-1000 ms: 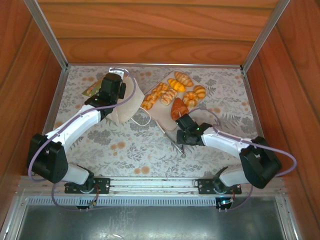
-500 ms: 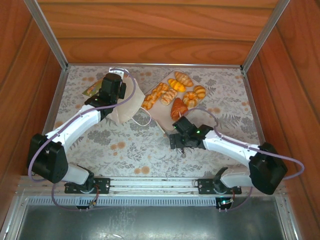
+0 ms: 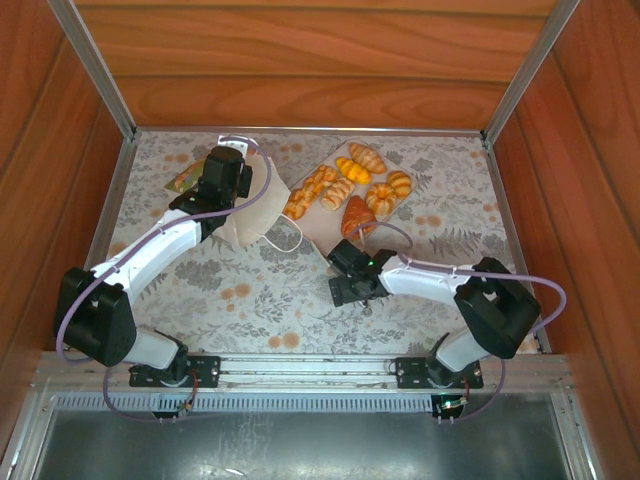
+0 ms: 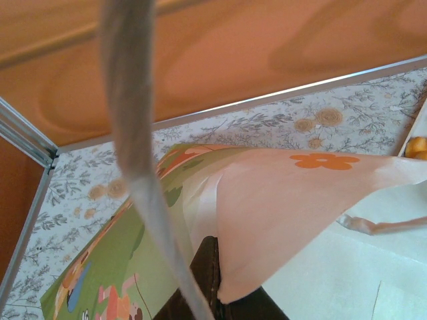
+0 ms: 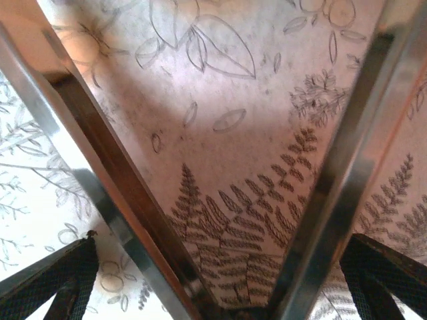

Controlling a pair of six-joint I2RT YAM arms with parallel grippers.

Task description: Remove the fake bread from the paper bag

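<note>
In the top view, the left claw [image 3: 228, 165] reaches toward 10 o'clock on the desk [image 3: 250, 300]. It is clamped tight on the upper edge of the paper bag [image 3: 250, 215], which slumps there with a white cord handle [image 3: 283, 238] trailing toward 4 o'clock. At 1 o'clock lies a pink tray [image 3: 322, 230] carrying the fake bread [image 3: 340, 192], seven glossy pieces with the brown triangle nearest the arms. The right claw [image 3: 342, 285] hangs low over the desk, just off the tray's 6 o'clock corner.

In the left wrist view, the claw's dark fingers [image 4: 210, 280] pinch a fold of the cream bag, which bears an orange flower logo [image 4: 323, 161]. A sliver of orange bread shows at 3 o'clock.

In the right wrist view, the fingers [image 5: 47, 280] stand spread wide at the bottom corners. Metal tongs [image 5: 87, 180] splay in a V between them, with nothing in their arms. Whether the fingers actually bear on the tongs is hard to make out from this close.

The emptying step looks finished or very nearly so, since every visible pastry lies on the tray. The bag's inside stays hidden, however. The next move calls for closing the right claw on the tongs. If no piece is left inside, the left claw can let go of the bag.
</note>
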